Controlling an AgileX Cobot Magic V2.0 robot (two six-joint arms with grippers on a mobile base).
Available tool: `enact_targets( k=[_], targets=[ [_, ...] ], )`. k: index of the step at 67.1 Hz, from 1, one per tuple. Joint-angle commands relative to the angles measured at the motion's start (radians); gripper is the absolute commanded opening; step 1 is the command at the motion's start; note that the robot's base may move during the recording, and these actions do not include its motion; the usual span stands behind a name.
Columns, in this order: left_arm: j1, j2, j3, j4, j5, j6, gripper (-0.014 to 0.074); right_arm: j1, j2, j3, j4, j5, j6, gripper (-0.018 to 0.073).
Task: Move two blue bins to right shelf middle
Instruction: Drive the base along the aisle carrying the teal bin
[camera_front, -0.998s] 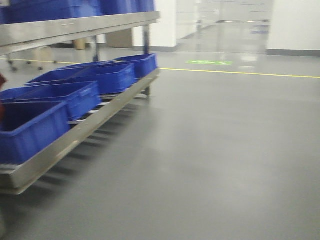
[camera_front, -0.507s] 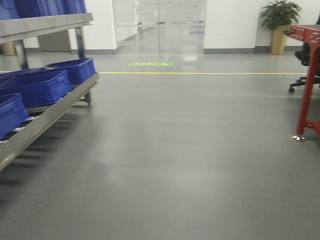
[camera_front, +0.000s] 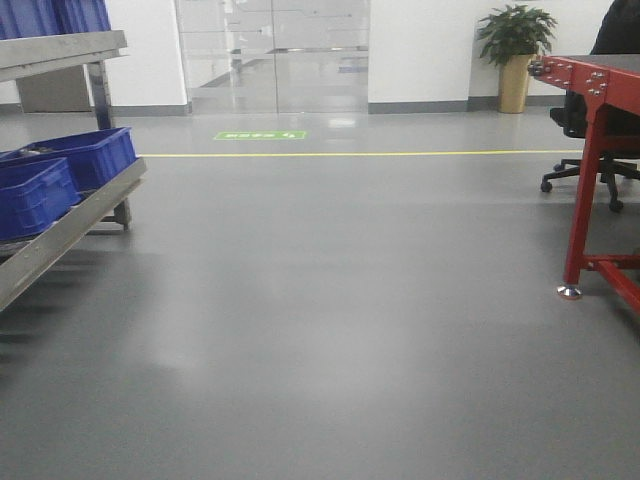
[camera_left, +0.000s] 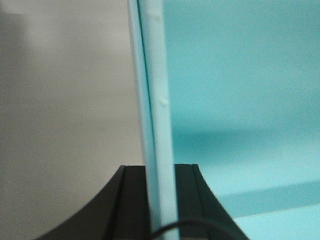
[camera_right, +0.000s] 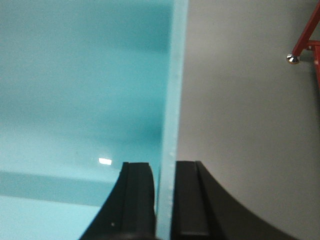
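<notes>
Left wrist, grip: the left gripper (camera_left: 159, 172) pinches one upright side wall of the carried bin (camera_left: 240, 90); a black finger lies on each face of the wall.
Left wrist, placing: the bin's hollow lies on one side of that wall; bare floor (camera_left: 65, 100) lies on the other, so the load hangs over the floor and rests on no shelf.
Left wrist, doubt: the plastic reads pale cyan here, probably from the exposure; whether this is one bin or two nested cannot be told.
Right wrist, grip: the right gripper (camera_right: 165, 172) is pressed onto a thin wall in the same way; bin on one side, floor on the other.
Right wrist, reason: the two clamped walls are probably opposite ones, which would keep the load level and stop it swinging while the base travels.
Right wrist, surroundings: a table foot (camera_right: 292, 58) stands at the far edge of the view.
Front view, surface: smooth, glossy grey floor, crossed by a yellow line (camera_front: 400, 153) and a green marking (camera_front: 260, 135).
Front view, room: a steel rack (camera_front: 70, 225) carries rack bins (camera_front: 95, 158) along its lower tier; glass doors (camera_front: 270, 50), a potted plant (camera_front: 515, 35), a red table (camera_front: 590, 72) and an office chair (camera_front: 620, 175) stand beyond.
Front view, goal: the destination shelf is not identifiable here.
</notes>
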Motion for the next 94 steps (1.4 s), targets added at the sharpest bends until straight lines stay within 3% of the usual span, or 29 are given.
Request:
enact_targets(
  k=[1, 94],
  targets=[
    [-0.004, -0.020, -0.017, 0.011, -0.089, -0.001, -0.0111, 0.004, -0.022, -0.020, 0.039, -0.074, -0.014, -0.0167],
    [-0.002, -0.020, -0.017, 0.011, -0.089, -0.001, -0.0111, 0.004, -0.022, -0.020, 0.039, -0.076, -0.014, -0.0167]
  ],
)
